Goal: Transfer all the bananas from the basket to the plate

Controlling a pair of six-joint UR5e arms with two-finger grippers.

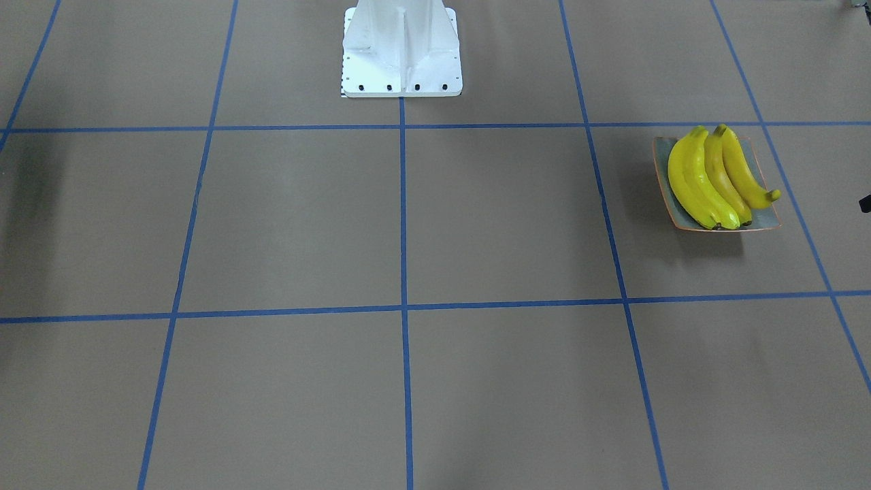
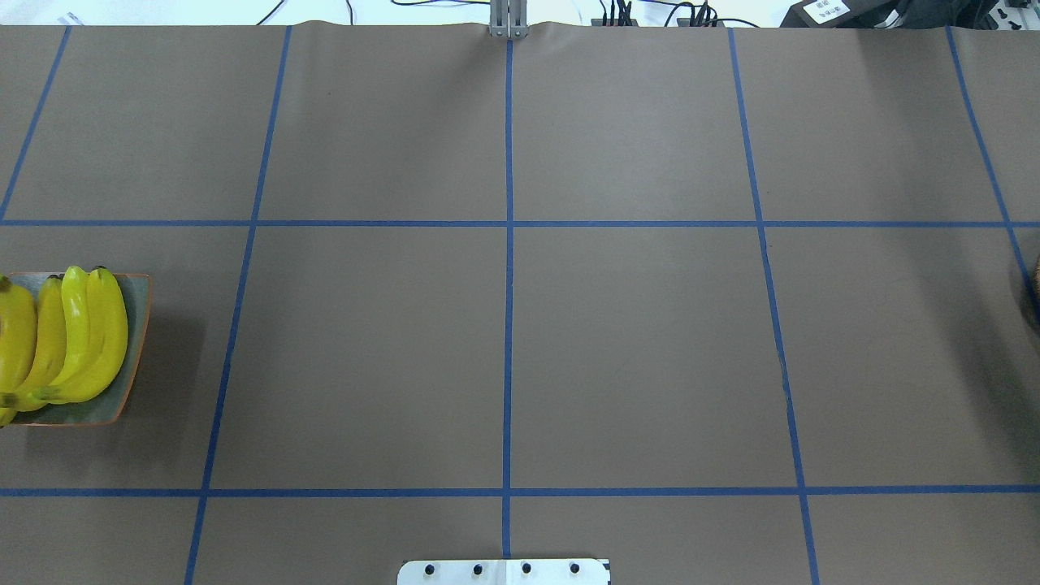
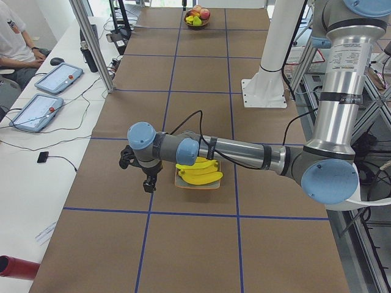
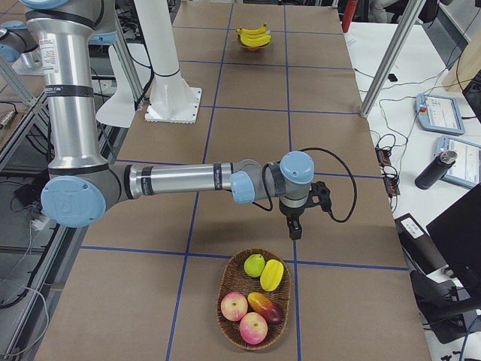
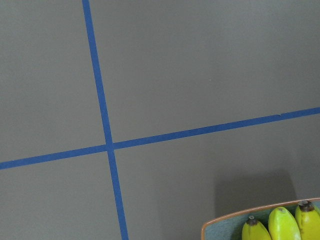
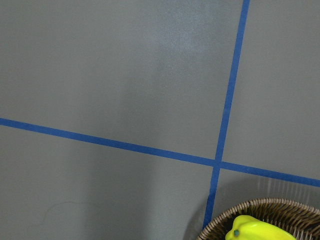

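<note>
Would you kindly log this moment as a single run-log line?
bananas: four on plate | basket: no bananas, other fruit | left gripper: near plate, open | right gripper: near basket, open

Robotics laboratory, test bench.
Paper-covered table (image 3: 195, 244) marked with blue tape grid (image 1: 403, 204); industrial robot arm (image 3: 244, 149); aluminium frame posts (image 3: 91, 43); control tablets (image 3: 58, 77) on white side desk (image 3: 24, 183).

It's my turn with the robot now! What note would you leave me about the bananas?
The left end effector is beside the plate, with no banana in it; it is open.
The right end effector hangs by the basket; it is open too.
All four bananas lie on the plate.
In the basket only other fruit shows.
Done: the transfer, it seems. Left: probably nothing.
</note>
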